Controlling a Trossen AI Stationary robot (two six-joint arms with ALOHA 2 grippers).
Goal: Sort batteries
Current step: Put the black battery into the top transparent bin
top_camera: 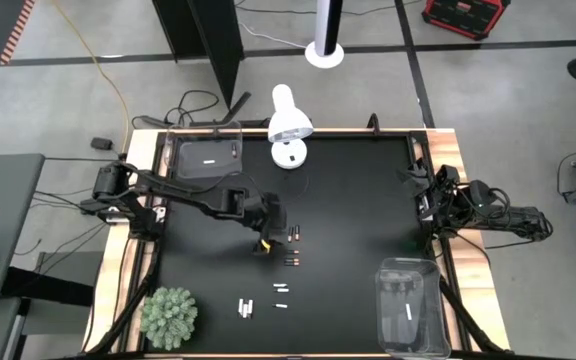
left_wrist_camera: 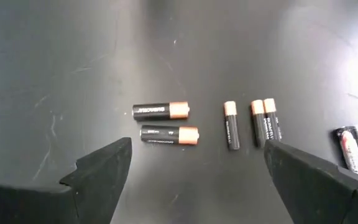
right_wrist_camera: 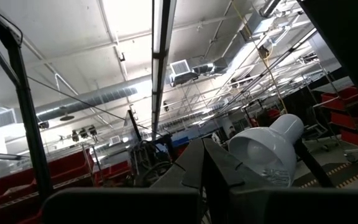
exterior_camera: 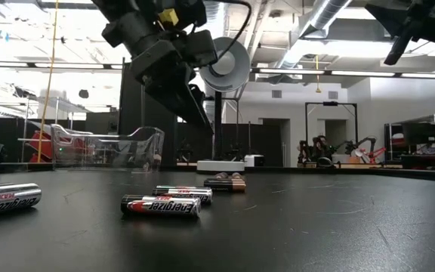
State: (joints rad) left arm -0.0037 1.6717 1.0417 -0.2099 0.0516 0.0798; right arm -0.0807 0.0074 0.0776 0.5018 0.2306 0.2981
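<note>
Fingers of your left gripper spread wide, empty, above the copper-top batteries on the desk; nearest pair lies crosswise just ahead. Right gripper closed, parked far off.

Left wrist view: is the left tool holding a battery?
No. The left tool is open and empty, hovering above the copper-topped batteries lying on the black table.

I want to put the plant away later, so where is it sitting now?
In the high view, the plant sits at the table's front left corner, left of the white batteries.
</note>
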